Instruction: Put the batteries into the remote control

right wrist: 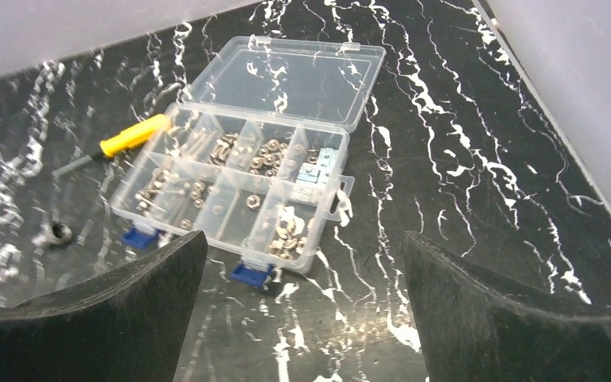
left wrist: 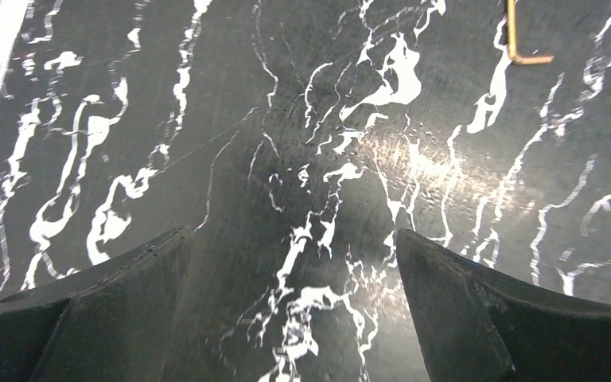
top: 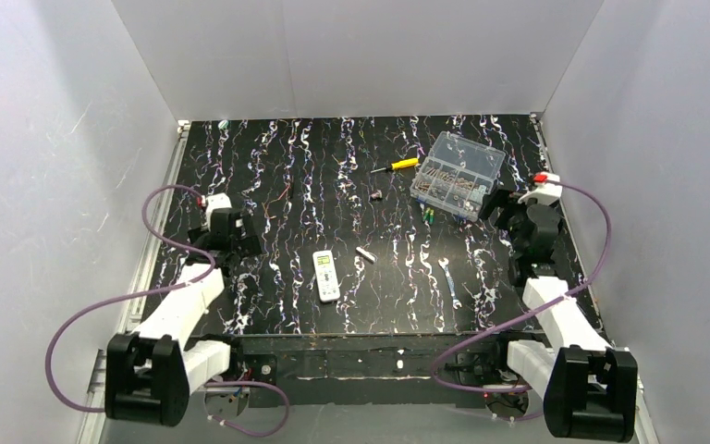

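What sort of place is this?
Probably a robotics test cell: two arms bolted to a black marbled table, plain white walls boxing it in, plus a clear screw box and screwdriver.

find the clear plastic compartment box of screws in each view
top external: clear plastic compartment box sits upper right.
left wrist: not in it.
right wrist: box lies centre left, lid open.
shared landmark: yellow-handled screwdriver, just left of the box in both.

White-and-black arms (top: 183, 307), purple cables (top: 129, 296)
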